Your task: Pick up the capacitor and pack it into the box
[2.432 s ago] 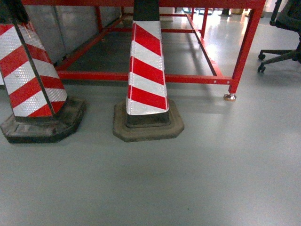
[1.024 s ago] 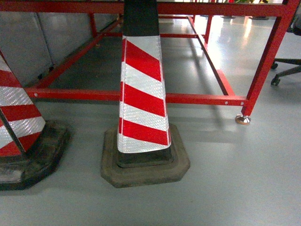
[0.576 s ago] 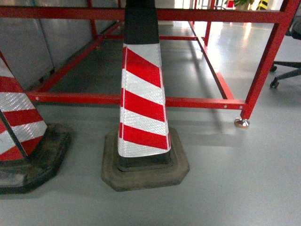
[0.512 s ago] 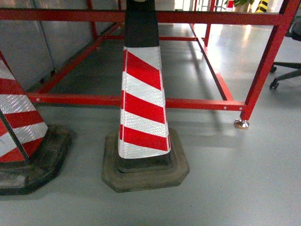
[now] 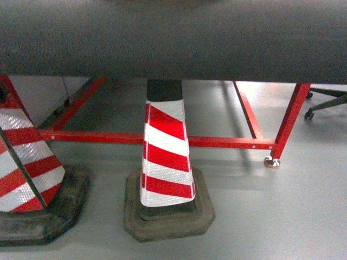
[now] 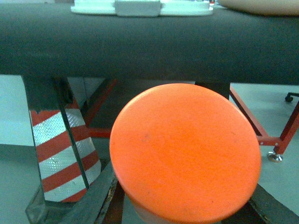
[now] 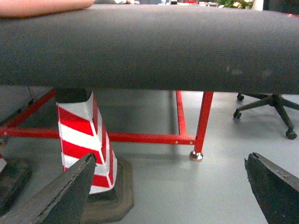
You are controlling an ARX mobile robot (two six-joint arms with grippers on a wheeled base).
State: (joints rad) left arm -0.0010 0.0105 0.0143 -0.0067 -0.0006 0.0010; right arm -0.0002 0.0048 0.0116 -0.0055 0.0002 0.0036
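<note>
**While the arms are hanging below the table edge, the box is waiting above**

Because both wrist cameras are looking from just under the table's (image 5: 173, 38) dark front edge, most of what they are showing is what lies beneath it: the red frame (image 5: 217, 142), the striped cones (image 5: 165, 157) standing on the grey floor (image 5: 282, 216), and an office chair's base (image 7: 271, 105) off to the right.

In the left wrist view the left gripper (image 6: 182, 212) is carrying a round orange-topped piece, which I am taking to be the capacitor (image 6: 185, 151). It is sitting between the two dark fingers (image 6: 93, 200) and seems to be clamped there, though the contact itself is hiding behind the orange face. Holding it upright and low is probably keeping it secure before the lift over the edge.

The right gripper (image 7: 168, 186) is hanging spread wide with nothing between its fingers, likely keeping clear.

On the table, only slivers are showing. The white lid (image 6: 140, 7) with its grey clip is lying flat, off the tub, and the box (image 6: 261, 4) is peeking in as a pale peach edge to its right, leaving the mouth free for packing. Its inside is staying out of sight, so I cannot tell what it is holding.
</note>
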